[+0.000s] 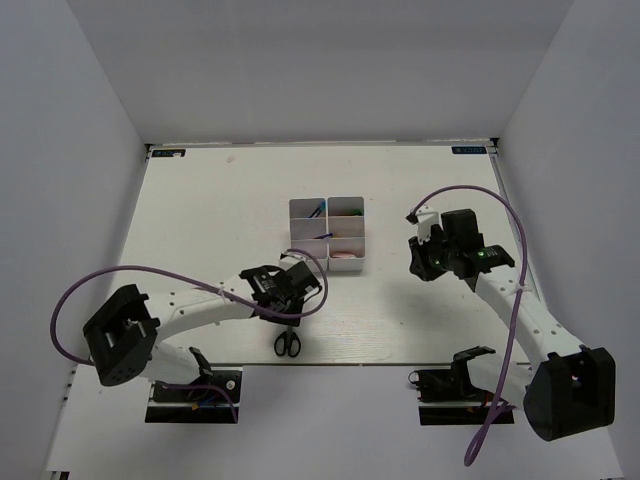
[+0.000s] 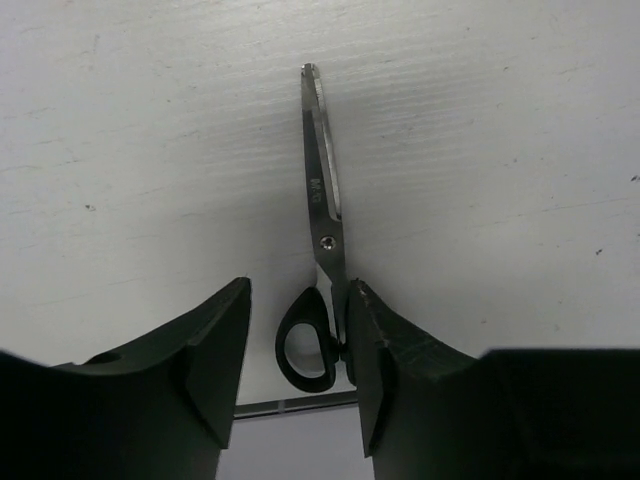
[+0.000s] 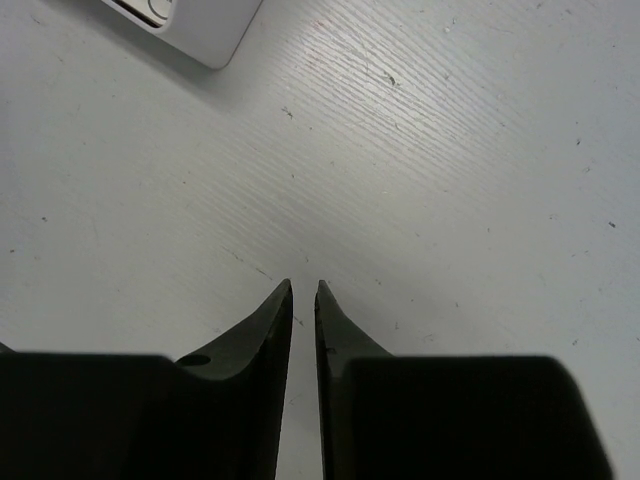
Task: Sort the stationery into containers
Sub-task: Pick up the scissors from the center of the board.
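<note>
Black-handled scissors (image 1: 288, 343) lie flat by the table's near edge, blades pointing away from the edge. My left gripper (image 1: 288, 322) hovers over them, open. In the left wrist view its fingertips (image 2: 300, 290) flank the handles, one loop of the scissors (image 2: 320, 180) showing between them and the other hidden behind the right finger. The containers (image 1: 327, 235), a white two-by-three block, stand mid-table with a blue pen (image 1: 315, 210) and a pink piece (image 1: 347, 256) inside. My right gripper (image 1: 420, 262) hangs to their right; its jaws (image 3: 303, 285) are nearly together, holding nothing.
One corner of the containers (image 3: 200, 25) shows at the top left of the right wrist view. The table's near edge (image 2: 290, 405) runs just below the scissor handles. White walls close in the table on three sides.
</note>
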`<action>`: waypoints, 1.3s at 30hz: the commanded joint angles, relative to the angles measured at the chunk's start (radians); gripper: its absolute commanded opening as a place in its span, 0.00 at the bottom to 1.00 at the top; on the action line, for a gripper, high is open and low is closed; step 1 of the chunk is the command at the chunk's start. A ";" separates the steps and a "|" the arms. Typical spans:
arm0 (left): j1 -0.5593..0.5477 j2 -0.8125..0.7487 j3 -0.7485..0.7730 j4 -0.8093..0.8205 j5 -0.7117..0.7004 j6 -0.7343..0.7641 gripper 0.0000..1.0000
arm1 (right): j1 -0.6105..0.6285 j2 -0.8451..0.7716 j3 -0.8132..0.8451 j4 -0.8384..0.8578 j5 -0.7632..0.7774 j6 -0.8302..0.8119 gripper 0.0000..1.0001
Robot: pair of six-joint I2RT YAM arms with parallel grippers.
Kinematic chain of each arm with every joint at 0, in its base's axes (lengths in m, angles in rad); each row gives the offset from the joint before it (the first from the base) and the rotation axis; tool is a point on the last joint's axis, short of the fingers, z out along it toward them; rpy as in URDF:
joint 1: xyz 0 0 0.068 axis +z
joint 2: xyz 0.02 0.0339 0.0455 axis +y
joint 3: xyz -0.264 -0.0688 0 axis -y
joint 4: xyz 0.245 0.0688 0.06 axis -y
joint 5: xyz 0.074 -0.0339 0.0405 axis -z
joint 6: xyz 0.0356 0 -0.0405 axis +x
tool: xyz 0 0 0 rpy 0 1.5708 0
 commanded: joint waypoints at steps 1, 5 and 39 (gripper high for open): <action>-0.012 -0.004 -0.029 0.044 -0.010 -0.044 0.53 | -0.007 -0.021 -0.005 0.010 0.001 0.002 0.18; -0.035 -0.045 -0.053 0.015 -0.006 -0.053 0.38 | -0.018 -0.024 -0.008 0.014 -0.006 0.001 0.20; -0.065 -0.276 -0.269 0.075 0.086 -0.153 0.35 | -0.033 -0.035 -0.011 0.006 -0.031 0.001 0.24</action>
